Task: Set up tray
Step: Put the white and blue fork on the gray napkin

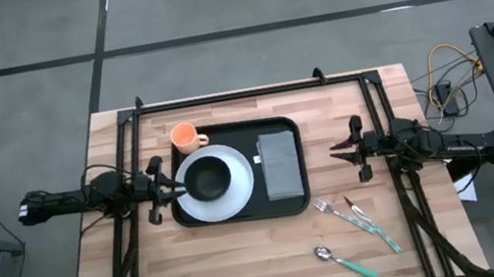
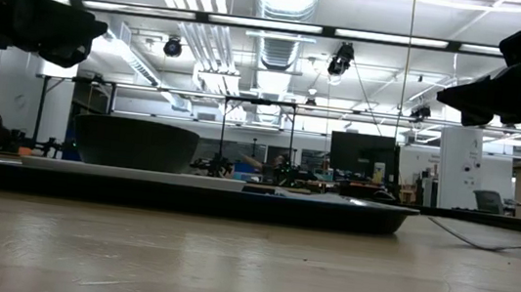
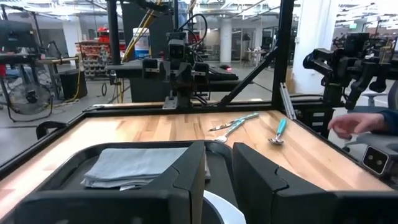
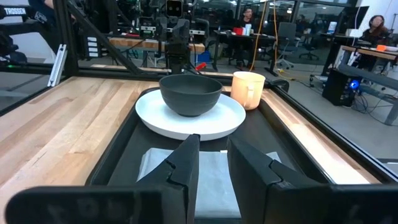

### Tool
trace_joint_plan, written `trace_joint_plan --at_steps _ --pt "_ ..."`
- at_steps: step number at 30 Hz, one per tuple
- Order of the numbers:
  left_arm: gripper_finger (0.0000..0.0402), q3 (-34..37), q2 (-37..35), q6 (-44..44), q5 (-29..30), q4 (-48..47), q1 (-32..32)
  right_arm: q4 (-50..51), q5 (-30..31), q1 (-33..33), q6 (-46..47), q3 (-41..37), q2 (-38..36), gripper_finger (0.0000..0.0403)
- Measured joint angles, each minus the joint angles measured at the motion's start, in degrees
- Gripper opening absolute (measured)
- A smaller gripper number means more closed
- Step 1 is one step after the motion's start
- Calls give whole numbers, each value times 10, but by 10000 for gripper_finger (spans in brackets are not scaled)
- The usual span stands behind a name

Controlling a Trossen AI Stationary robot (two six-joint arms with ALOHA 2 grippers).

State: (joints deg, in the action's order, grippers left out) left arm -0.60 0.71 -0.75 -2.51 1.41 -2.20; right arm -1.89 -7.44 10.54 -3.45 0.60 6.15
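Observation:
The black tray (image 1: 242,214) lies mid-table. On it sit a white plate (image 1: 237,198) carrying a black bowl (image 1: 208,177), an orange cup (image 1: 185,136) at its far left corner, and a folded grey napkin (image 1: 280,164) on its right half. My left gripper (image 1: 175,186) hangs above the tray's left edge beside the plate, narrowly open and holding nothing; its fingers (image 3: 186,174) point across the tray. My right gripper (image 1: 337,152) hovers over bare wood to the right of the tray, also narrowly open and holding nothing, facing the napkin (image 4: 211,177) and bowl (image 4: 190,93).
A fork (image 1: 336,212), a knife (image 1: 372,226) and a teal-handled spoon (image 1: 343,259) lie on the wood near the right front corner. A black frame rail (image 1: 220,96) runs along the far edge. A person's hand (image 3: 354,124) shows beyond the table's near edge.

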Motion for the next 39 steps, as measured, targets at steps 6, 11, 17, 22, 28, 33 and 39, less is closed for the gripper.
trace_joint_plan --at_steps 6,11,17,22,28,33,39 --pt "64 -1 10 -8 0 -3 0 0 0 0 4 0 0 83" --pt "64 -1 11 -16 9 -4 0 0 0 0 18 0 0 86" --pt "64 0 12 -16 12 -5 0 0 0 0 19 0 0 78" --pt "64 0 12 -16 12 -5 0 0 0 0 24 0 0 70" --pt "64 0 12 -15 12 -5 0 0 0 0 24 0 0 70" --pt "64 -1 12 -15 12 -5 0 0 0 0 24 0 0 78" --pt "64 -1 16 -15 12 -5 0 0 0 0 24 0 0 84"
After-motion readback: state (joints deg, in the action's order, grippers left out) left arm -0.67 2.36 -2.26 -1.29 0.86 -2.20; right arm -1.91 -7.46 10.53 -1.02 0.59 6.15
